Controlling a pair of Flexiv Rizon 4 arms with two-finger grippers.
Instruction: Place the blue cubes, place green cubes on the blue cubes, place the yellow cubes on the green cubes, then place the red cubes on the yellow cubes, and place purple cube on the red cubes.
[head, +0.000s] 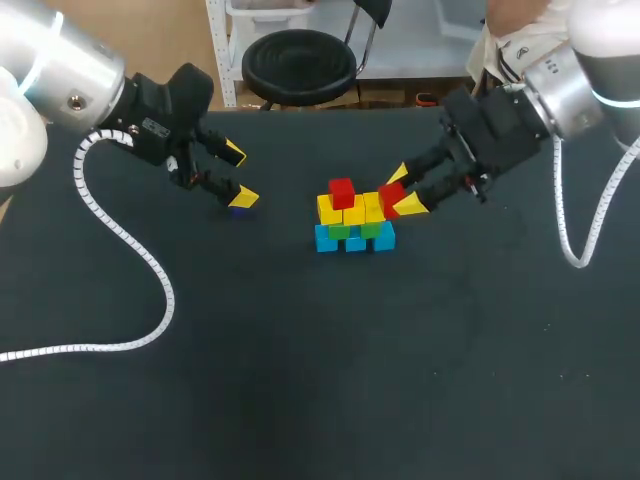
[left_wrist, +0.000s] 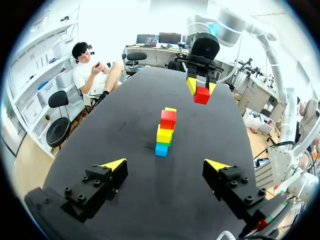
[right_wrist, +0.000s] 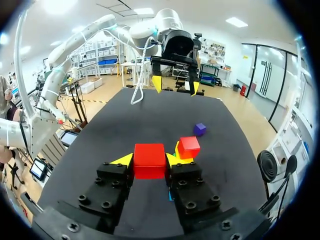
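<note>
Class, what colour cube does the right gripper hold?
It's a red cube, clearest in the right wrist view.

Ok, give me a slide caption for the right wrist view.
Jaws shut on a red cube, the cube stack and purple cube ahead.

L claw (head: 240, 175), R claw (head: 403, 190): blk, yellow tips; silver arms (head: 70, 70), white coiled cables (head: 167, 298).

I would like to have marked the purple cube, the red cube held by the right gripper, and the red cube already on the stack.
purple cube (right_wrist: 200, 129), right wrist view, its middle.
held red cube (right_wrist: 149, 160), right wrist view, its middle.
stacked red cube (head: 342, 193), head view, its middle.
</note>
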